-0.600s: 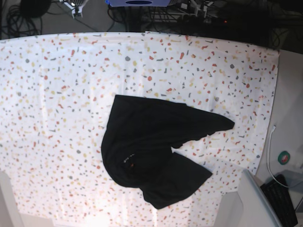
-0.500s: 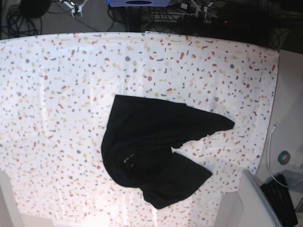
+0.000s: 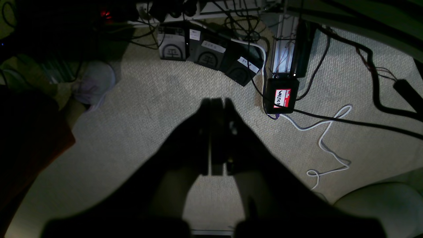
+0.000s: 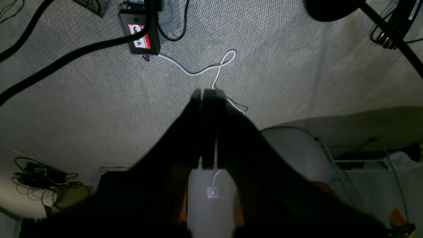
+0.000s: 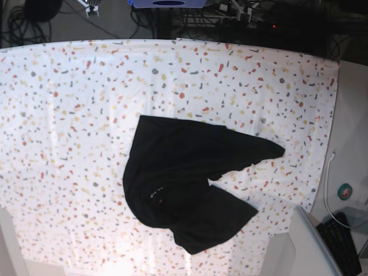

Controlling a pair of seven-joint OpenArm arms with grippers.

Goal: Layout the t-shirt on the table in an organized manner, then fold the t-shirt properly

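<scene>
The black t-shirt lies crumpled in a loose heap near the middle of the table, with one pointed corner stretching right and a flap toward the front edge. A tiny orange mark shows near its collar. Neither arm appears in the base view. In the left wrist view my left gripper hangs over grey carpet, its fingers pressed together with nothing between them. My right gripper is likewise shut and empty above the carpet in the right wrist view.
A plain grey surface borders the table's right side, with a white cable and a keyboard at its near end. Below the wrists lie black cables, power boxes and a white cord.
</scene>
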